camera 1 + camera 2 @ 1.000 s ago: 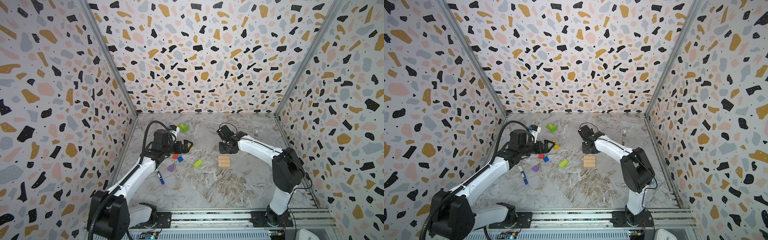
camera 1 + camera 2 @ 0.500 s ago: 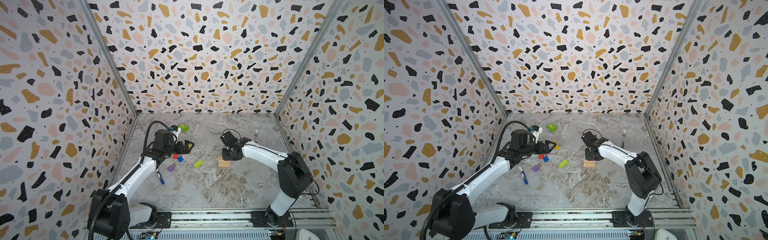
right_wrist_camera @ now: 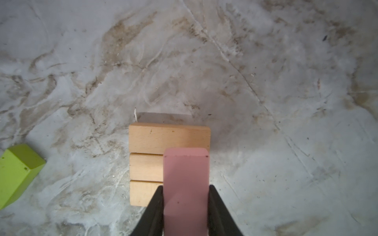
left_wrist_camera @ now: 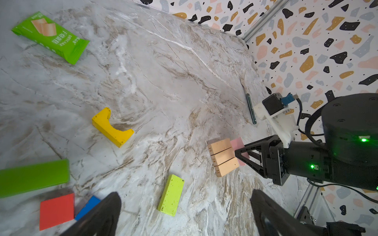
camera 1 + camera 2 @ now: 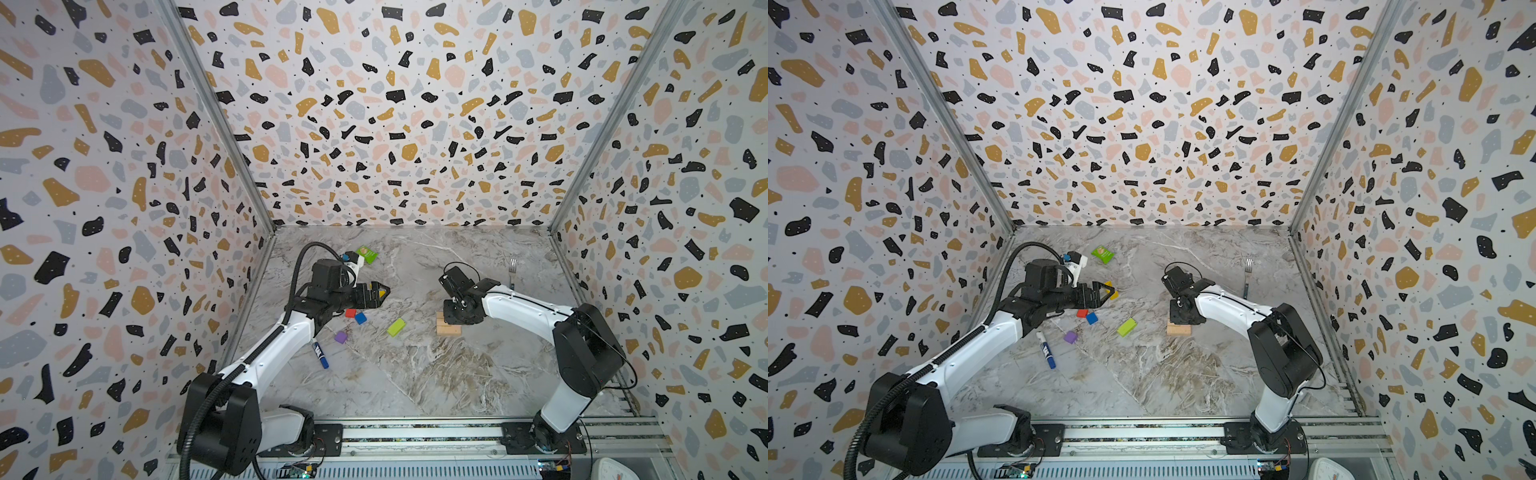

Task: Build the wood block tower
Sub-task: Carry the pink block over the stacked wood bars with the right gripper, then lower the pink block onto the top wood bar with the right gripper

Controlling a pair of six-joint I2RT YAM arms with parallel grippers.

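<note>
Currently the right gripper (image 3: 186, 187) is clamping the pink bar (image 3: 186, 169) crosswise over one end of the three tan bars (image 3: 159, 139), while the left gripper (image 4: 185, 195) is hanging wide open and empty, well apart.

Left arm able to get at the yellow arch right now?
Likely yes: the left gripper is open and close to the yellow arch, which lies alone on bare table with nothing on or against it.

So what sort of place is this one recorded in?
Most likely a robot test cell in a lab, not a home. Terrazzo-print walls box in a marble-look tabletop on three sides, and the left arm and right arm stand on a metal rail along the front.
</note>
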